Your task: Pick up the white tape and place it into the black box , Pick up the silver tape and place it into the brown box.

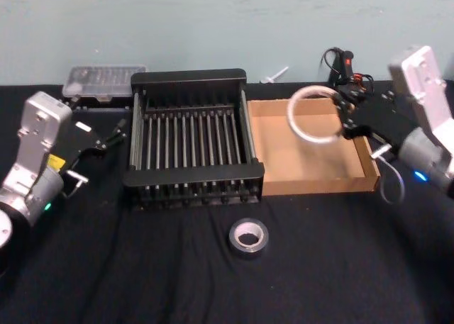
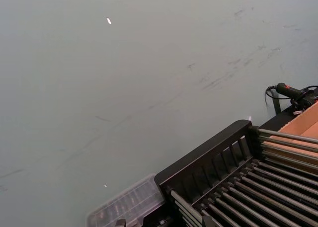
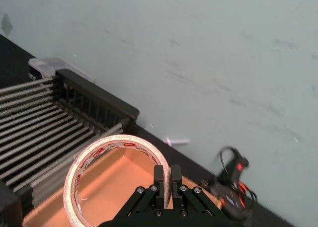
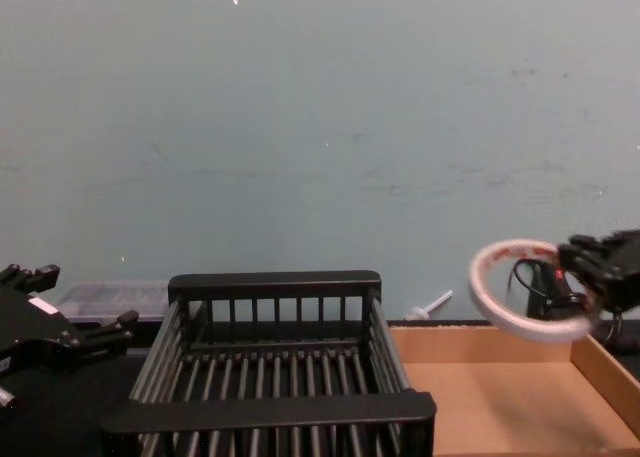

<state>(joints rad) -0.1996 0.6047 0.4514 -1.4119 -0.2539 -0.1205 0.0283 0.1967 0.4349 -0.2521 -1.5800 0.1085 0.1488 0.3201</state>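
Head view has the white tape (image 1: pixel 313 115) lifted above the brown box (image 1: pixel 358 184), tilted, with its right rim pinched between the closed fingers of the right gripper (image 1: pixel 342 118); the right wrist view shows those fingers (image 3: pixel 160 180) clamped on the ring's wall. The black box (image 1: pixel 191 176) stands just left of the brown box, touching it, and the silver tape (image 1: pixel 248 238) lies flat on the dark table (image 1: pixel 340 267) in front of both. The left gripper (image 1: pixel 117 135) rests beside the black box's left wall, fingers wide open and holding nothing.
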